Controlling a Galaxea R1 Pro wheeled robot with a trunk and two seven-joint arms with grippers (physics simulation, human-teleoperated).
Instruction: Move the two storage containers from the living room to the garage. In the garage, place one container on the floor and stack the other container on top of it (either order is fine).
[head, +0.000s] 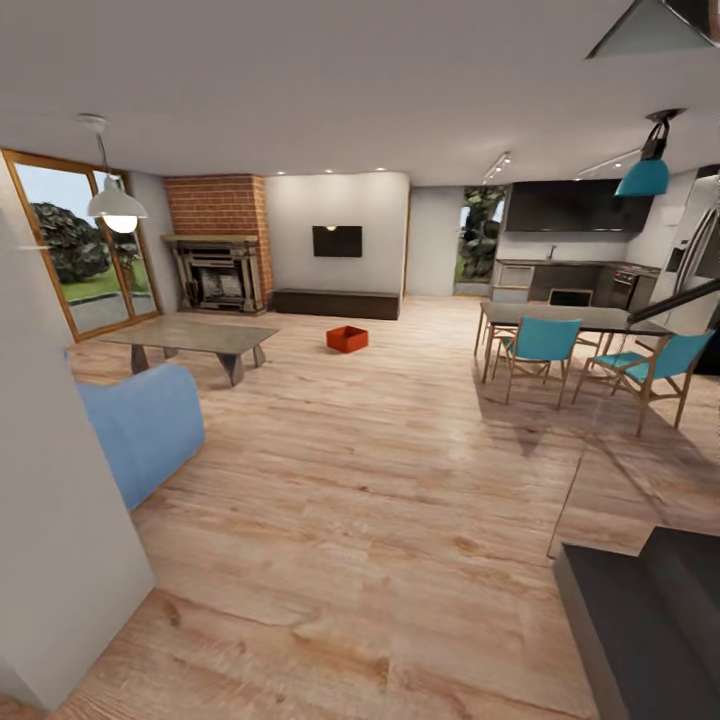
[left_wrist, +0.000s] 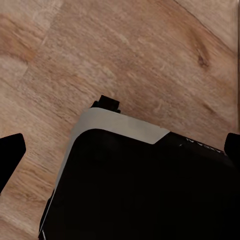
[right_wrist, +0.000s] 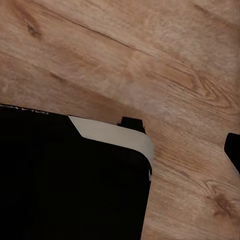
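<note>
The robot stands in the living room, looking across the light wood plank floor (head: 380, 480), and there is the target: one red-orange storage container (head: 347, 339) sitting on the planks to the right of the grey low table (head: 195, 338), about level with it, out toward the dark low cabinet (head: 337, 303) under the wall-mounted screen (head: 337, 241). Only one bin can be made out from here; the second may be nested in it or elsewhere, and that cannot be told. The brick fireplace (head: 220, 245) stands past the low table, the blue sofa (head: 140, 425) sits on the near side of it, and the dining table (head: 570, 318) with teal chairs (head: 540, 345) is well off to the other side of the bin.

Both wrist cameras look straight down at plank flooring and the robot's own dark base (left_wrist: 145, 185). Dark finger tips show at the picture edges, but whether either arm's jaws stand wide or narrow cannot be told.

The bin looks like light, stiff, smooth plastic with tapered walls, so it will likely slip under a side squeeze. Pinching the open rim on a long wall seems the safer hold.
</note>
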